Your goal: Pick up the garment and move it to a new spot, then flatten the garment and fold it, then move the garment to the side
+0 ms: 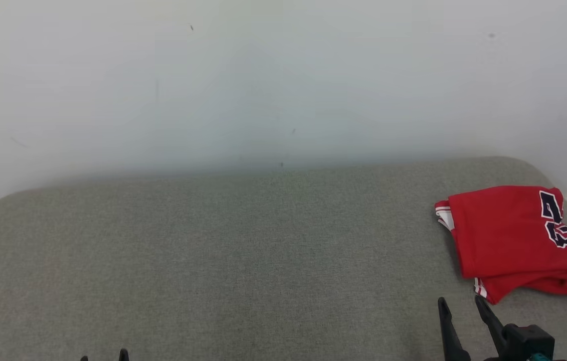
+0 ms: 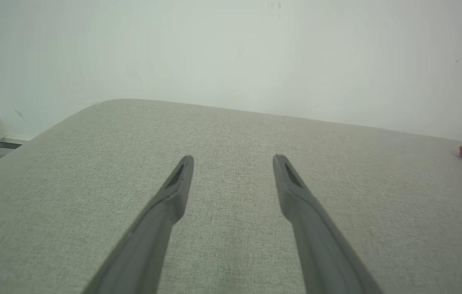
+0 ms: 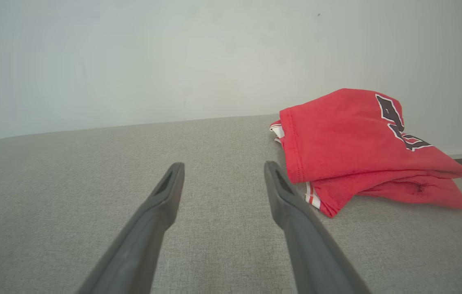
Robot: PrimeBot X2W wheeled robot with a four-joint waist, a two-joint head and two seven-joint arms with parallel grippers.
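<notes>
The jersey [image 1: 514,235] lies folded at the right edge of the bench [image 1: 213,250], out of the way, so I judge the work done. My right claw [image 1: 460,300] rests near it, released and empty. My left claw [image 1: 104,355] is spread too, holding nothing.

Cushion [image 1: 243,250]: wall [image 1: 263,75] behind it.
Garment [image 1: 514,235]: on the cushion, at its right end, by the right edge.
Right gripper [image 1: 460,301]: just before the garment, apart from it.
Left gripper [image 1: 104,355]: front left, over the cushion, well apart from the garment.
</notes>
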